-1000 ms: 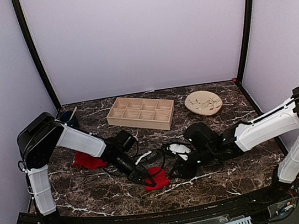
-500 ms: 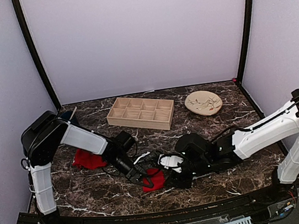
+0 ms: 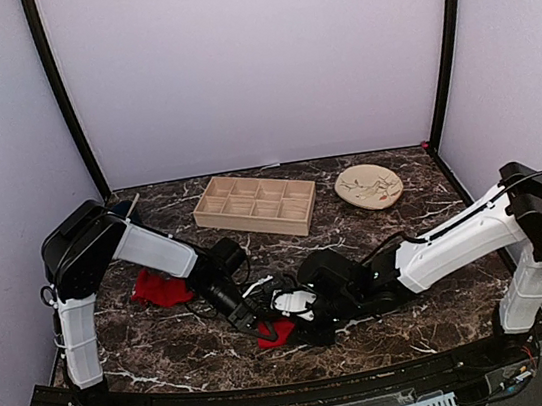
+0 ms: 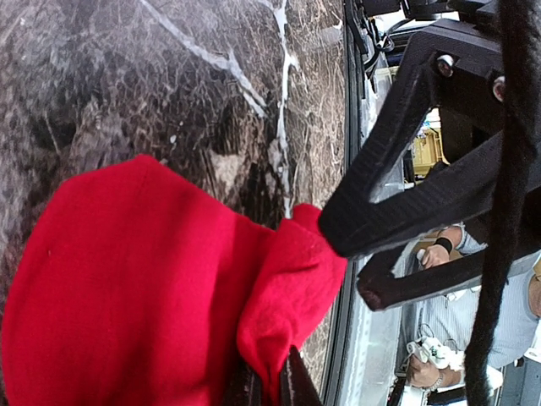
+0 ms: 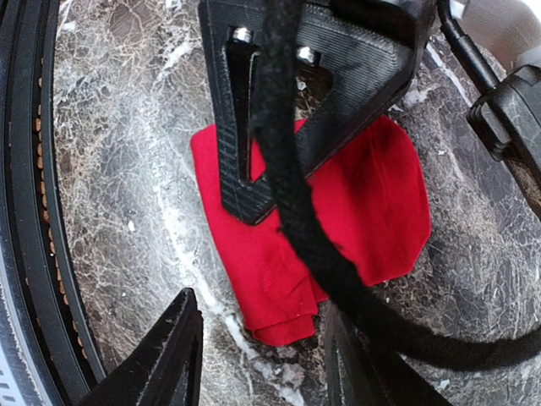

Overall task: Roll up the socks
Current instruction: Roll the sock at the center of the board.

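Observation:
One red sock (image 3: 278,333) lies folded on the marble near the front middle. My left gripper (image 3: 260,323) is shut on a pinched fold of that sock (image 4: 279,296), its fingertips (image 4: 297,385) meeting at the bottom of the left wrist view. My right gripper (image 3: 304,328) is open and low over the same sock (image 5: 355,211), one finger (image 5: 169,355) on bare marble and the other (image 5: 355,364) beside the sock's near end. The left gripper's black finger (image 5: 254,127) lies across the sock. The other red sock (image 3: 160,289) lies bunched in front of the left arm.
A wooden compartment tray (image 3: 254,205) and a beige plate (image 3: 369,187) sit at the back. A dark blue object (image 3: 123,212) is in the back left corner. The table's black front rail (image 5: 25,211) runs close to the right gripper.
My right arm has swung left and brought its open gripper to the sock. The left gripper has barely moved and stays shut.

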Tool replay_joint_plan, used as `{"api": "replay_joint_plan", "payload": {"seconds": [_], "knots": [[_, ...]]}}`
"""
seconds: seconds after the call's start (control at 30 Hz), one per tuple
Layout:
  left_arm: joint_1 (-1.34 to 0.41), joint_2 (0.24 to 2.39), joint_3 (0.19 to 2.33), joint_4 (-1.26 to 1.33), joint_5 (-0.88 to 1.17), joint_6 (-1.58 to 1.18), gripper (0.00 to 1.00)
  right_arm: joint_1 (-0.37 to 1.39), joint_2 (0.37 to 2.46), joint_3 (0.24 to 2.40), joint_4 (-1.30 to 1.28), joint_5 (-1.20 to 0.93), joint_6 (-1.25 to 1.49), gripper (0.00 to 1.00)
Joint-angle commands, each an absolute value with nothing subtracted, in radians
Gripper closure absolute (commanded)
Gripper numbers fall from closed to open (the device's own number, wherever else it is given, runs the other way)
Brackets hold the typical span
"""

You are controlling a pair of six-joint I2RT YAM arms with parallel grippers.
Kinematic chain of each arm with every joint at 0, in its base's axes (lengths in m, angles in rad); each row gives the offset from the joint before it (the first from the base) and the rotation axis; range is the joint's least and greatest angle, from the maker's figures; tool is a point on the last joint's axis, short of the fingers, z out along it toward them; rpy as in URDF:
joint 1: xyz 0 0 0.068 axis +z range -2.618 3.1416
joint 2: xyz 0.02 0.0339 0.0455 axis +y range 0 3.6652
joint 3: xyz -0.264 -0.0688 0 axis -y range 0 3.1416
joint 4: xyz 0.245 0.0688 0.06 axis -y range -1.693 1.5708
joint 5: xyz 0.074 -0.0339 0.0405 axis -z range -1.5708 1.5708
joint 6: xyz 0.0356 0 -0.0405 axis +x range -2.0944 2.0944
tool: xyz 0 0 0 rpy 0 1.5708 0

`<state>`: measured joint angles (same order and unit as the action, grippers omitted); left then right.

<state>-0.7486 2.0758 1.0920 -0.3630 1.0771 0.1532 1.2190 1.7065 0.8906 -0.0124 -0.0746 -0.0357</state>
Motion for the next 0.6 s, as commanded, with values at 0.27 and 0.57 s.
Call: {"api": "replay_joint_plan", "payload": {"seconds": [0.27, 0.57], "knots": [[-0.739, 2.142, 1.078, -0.468, 0.98, 0.217, 1.0, 1.229, 1.774, 0.96, -0.018, -0.081, -0.083, 0.54], [-0.738, 2.148, 1.086, -0.481, 0.982, 0.228, 1.0, 1.23, 1.805, 0.972, -0.022, -0.093, -0.092, 0.61]]}}
